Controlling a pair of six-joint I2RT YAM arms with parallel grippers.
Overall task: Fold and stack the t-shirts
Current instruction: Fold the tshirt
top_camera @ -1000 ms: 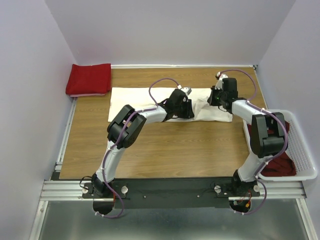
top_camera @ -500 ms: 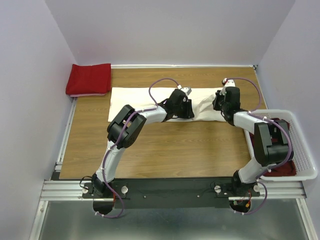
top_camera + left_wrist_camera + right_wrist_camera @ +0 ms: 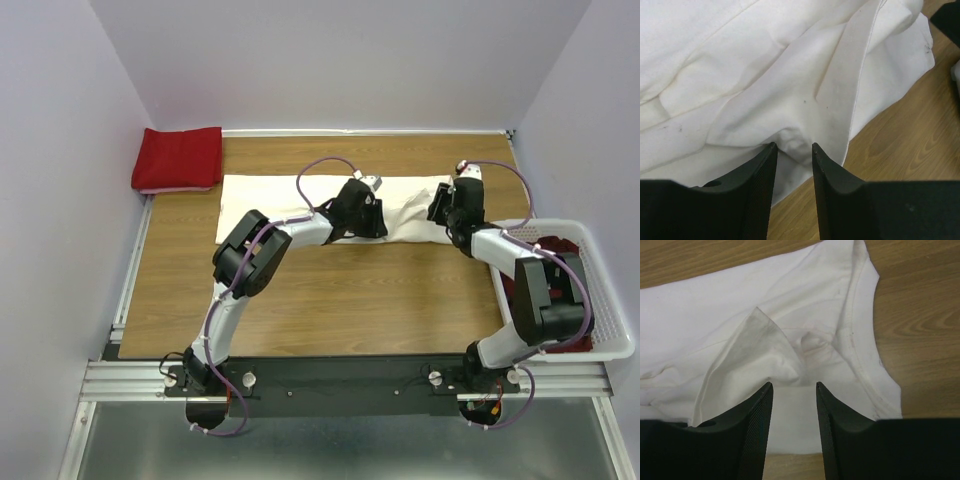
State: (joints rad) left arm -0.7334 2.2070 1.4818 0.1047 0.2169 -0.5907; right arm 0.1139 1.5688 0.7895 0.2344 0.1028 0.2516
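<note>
A cream-white t-shirt (image 3: 270, 200) lies folded into a long band across the far half of the table. My left gripper (image 3: 368, 212) sits at the band's near edge, right of its middle. In the left wrist view the gripper (image 3: 792, 149) is open, with a small pucker of the white cloth (image 3: 765, 75) at its tips and wood showing between the fingers. My right gripper (image 3: 442, 208) hovers over the shirt's right end. Its jaws (image 3: 792, 387) are open above the cloth (image 3: 715, 330), holding nothing, and the collar (image 3: 860, 340) curves along the right. A folded bright red t-shirt (image 3: 178, 158) lies at the far left corner.
A white lattice basket (image 3: 610, 290) stands at the right edge, with dark red cloth (image 3: 560, 330) inside, partly hidden by the right arm. Bare wood (image 3: 350, 290) fills the near half of the table. Walls close in on three sides.
My right gripper has opened and let go of the shirt's right end, shifting slightly right and nearer. That end now lies flatter. The left gripper has stayed put.
</note>
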